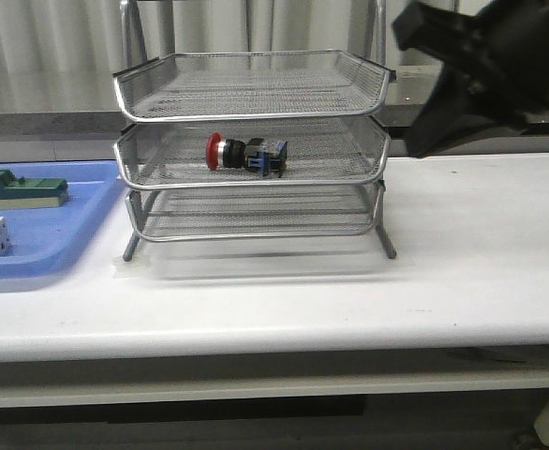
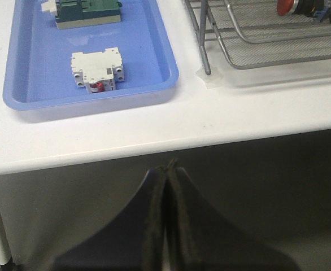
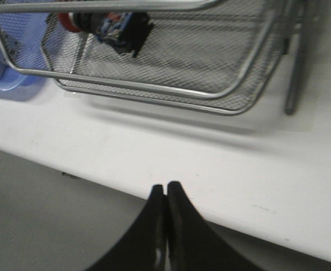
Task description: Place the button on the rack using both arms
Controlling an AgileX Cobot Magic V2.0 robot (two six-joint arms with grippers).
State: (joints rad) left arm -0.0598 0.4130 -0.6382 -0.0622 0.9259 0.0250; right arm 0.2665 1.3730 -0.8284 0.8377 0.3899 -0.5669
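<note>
The button point(image 1: 246, 153), red-headed with a blue-and-black block, lies on its side in the middle tray of the silver wire rack point(image 1: 256, 98). It also shows in the right wrist view as the button point(image 3: 103, 23) and at the edge of the left wrist view as the button point(image 2: 301, 5). My left gripper point(image 2: 166, 168) is shut with nothing in it, hanging off the table's front edge, near the blue tray. Shut and empty too, my right gripper point(image 3: 166, 187) sits over the front edge before the rack point(image 3: 171, 62). The right arm point(image 1: 485, 56) looms at the upper right of the front view.
A flat blue tray point(image 2: 35, 62) lies left of the rack, holding a white boxy switch point(image 2: 96, 69) and a green block point(image 2: 89, 12). The rack's legs point(image 2: 204, 45) stand on the white table point(image 1: 481, 244). Below the table edge is dark open space.
</note>
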